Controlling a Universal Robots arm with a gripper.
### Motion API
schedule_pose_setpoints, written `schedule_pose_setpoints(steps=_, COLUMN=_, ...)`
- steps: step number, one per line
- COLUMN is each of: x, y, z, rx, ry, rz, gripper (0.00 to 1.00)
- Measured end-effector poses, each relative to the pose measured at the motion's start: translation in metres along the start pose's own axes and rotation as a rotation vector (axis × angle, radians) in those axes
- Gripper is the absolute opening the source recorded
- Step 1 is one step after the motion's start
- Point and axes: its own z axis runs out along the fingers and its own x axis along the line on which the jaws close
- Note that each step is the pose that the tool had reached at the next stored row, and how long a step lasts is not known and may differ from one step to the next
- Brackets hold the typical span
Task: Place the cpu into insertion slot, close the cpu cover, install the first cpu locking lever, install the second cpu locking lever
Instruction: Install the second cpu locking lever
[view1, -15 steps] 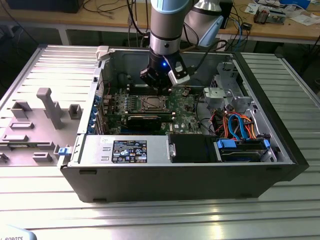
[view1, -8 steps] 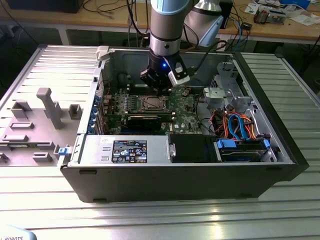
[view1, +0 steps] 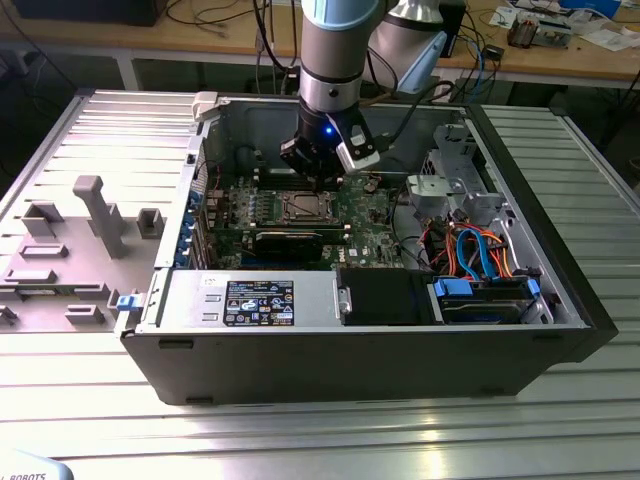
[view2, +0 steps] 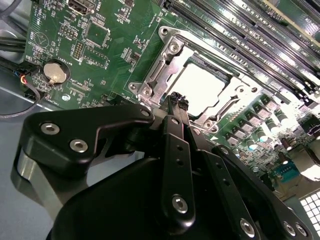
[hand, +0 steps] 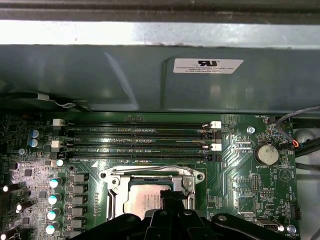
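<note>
cpu (hand: 145, 202) sits in the slot (view2: 165, 70), gripper (view2: 176, 100) closed just above; case (view1: 400, 350) on ribbed metal table (view1: 300, 430), cluttered bench (view1: 200, 35) behind.

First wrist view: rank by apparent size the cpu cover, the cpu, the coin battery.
1. cpu cover, the frame around the chip.
2. cpu, partly hidden by the gripper, so its full extent is unsure.
3. coin battery, clearly smallest.

You see the hand (view2: 176, 102) in matt black metal with bright screw heads, the cpu (view2: 202, 87) dull silver, its cpu cover (view2: 160, 75) shiny metal, the bench (view1: 80, 400) ribbed brushed aluminium.
</note>
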Motion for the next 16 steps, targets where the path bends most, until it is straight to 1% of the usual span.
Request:
schedule_pose_setpoints(steps=3, x=0.0000, y=0.0004, z=-0.0023, rx=-0.0001, ry=-0.0001, rz=0.000, gripper=0.11)
schedule_pose_setpoints(steps=4, x=0.0000, y=0.0007, z=-0.0049, rx=-0.0002, ry=-0.0001, rz=0.000, gripper=0.11)
schedule_pose_setpoints(steps=6, x=0.0000, y=0.0016, z=-0.0125, rx=-0.0001, ry=-0.0001, rz=0.000, gripper=0.11)
schedule_pose_setpoints(steps=7, x=-0.0001, y=0.0018, z=-0.0141, rx=-0.0002, ry=-0.0001, rz=0.000, gripper=0.11)
schedule_pose_setpoints(steps=9, x=-0.0001, y=0.0014, z=-0.0152, rx=-0.0005, ry=-0.0001, rz=0.000, gripper=0.11)
schedule_pose_setpoints(steps=16, x=0.0000, y=-0.0073, z=-0.0156, rx=0.0004, ry=0.0000, rz=0.000, gripper=0.11)
